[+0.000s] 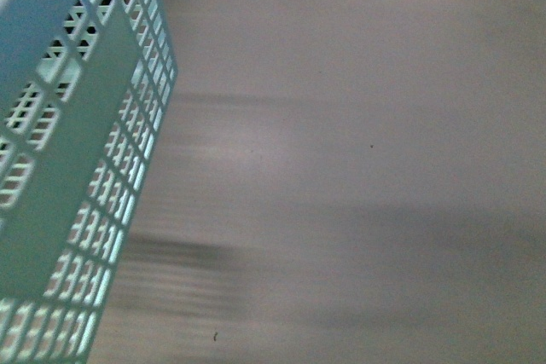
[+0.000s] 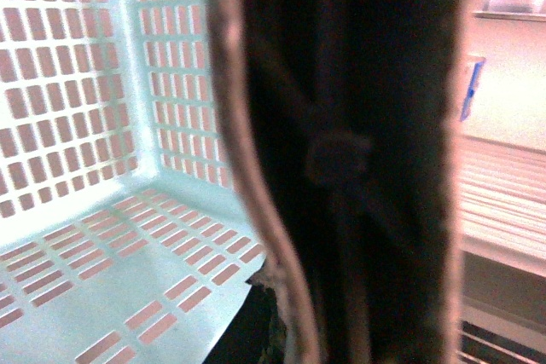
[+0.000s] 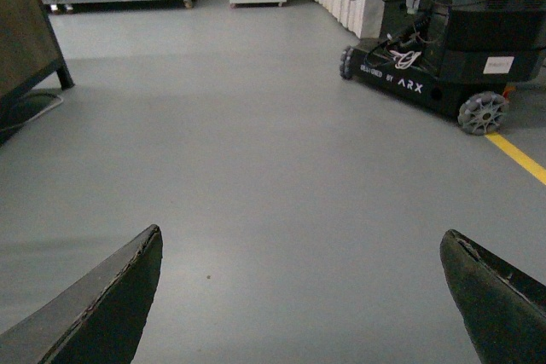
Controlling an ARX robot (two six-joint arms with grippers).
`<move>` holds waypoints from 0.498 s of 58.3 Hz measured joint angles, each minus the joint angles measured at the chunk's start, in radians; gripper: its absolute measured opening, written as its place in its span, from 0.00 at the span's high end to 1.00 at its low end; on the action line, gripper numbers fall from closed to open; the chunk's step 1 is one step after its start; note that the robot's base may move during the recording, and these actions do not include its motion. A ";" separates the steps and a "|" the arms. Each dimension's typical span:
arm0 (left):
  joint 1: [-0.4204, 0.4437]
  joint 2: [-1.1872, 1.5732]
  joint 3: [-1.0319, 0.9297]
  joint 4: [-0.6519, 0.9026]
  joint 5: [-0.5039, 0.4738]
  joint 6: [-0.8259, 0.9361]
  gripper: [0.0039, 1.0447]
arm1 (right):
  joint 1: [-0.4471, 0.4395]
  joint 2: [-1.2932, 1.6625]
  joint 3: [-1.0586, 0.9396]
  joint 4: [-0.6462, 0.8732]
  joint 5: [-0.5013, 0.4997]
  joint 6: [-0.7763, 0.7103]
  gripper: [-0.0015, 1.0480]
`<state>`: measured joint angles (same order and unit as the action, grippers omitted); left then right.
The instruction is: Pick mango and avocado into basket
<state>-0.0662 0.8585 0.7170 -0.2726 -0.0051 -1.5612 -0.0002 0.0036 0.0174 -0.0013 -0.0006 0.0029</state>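
One basket (image 1: pixel 68 151) shows. One robot base (image 3: pixel 444 49) has two wheels (image 3: pixel 482 112) in sight. The right gripper (image 3: pixel 300 234) shows two fingers (image 3: pixel 111 304).

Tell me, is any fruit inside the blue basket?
The visible slotted floor of the basket holds no fruit. A dark shape close to the left wrist camera covers the rest, so fruit could hide there.

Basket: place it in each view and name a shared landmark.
Front view: basket at the left edge, slotted wall running top to bottom.
Left wrist view: basket interior fills the left half.
Right wrist view: not in it; floor beyond the open right pincer.
Shared landmark: rows of rectangular slots, front and left wrist only.
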 joint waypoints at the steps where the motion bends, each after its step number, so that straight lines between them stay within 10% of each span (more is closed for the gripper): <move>1: -0.001 -0.012 0.005 -0.011 0.000 0.000 0.96 | 0.000 0.000 0.000 0.000 0.000 0.000 0.08; 29: -0.081 -0.171 0.090 -0.162 -0.066 -0.031 0.96 | 0.000 0.000 0.000 0.000 0.000 0.000 0.08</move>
<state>-0.1471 0.6872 0.8066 -0.4343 -0.0711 -1.5917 -0.0002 0.0036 0.0174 -0.0013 -0.0006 0.0029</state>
